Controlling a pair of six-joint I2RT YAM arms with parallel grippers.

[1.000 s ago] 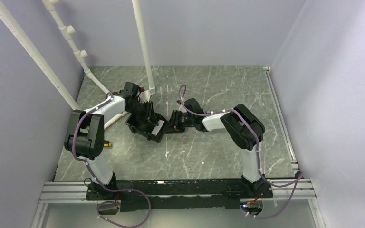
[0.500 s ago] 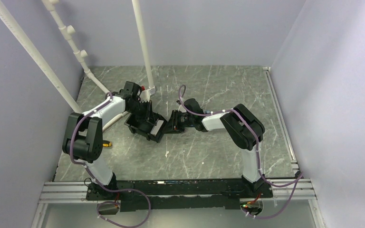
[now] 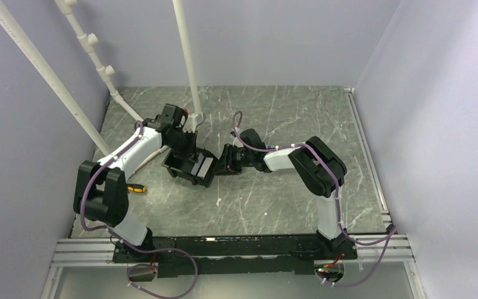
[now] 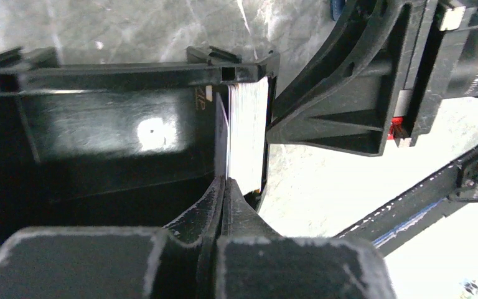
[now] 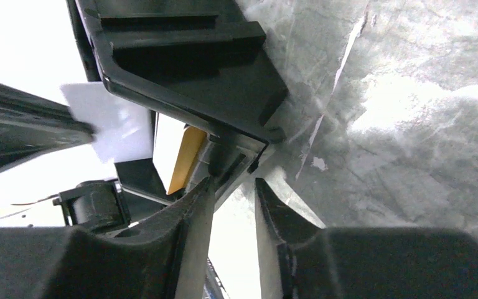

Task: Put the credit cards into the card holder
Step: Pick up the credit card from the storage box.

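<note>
1. Marbled table (image 3: 286, 187), its middle blocked by both arms.
2. Black bin (image 4: 118, 73); dark inside, floor hard to read.
3. Right gripper (image 5: 233, 184) at the bin's outer corner, jaws narrowly apart, nothing between them; contact with the rim unclear.
4. Left gripper (image 4: 224, 184) inside the bin, pinched tight on the white card (image 5: 109, 121).
5. That card upright at the bin's right wall, one edge covered by a finger.
6. Orange card (image 5: 183, 159) close by, only a sliver showing past the rim.
</note>
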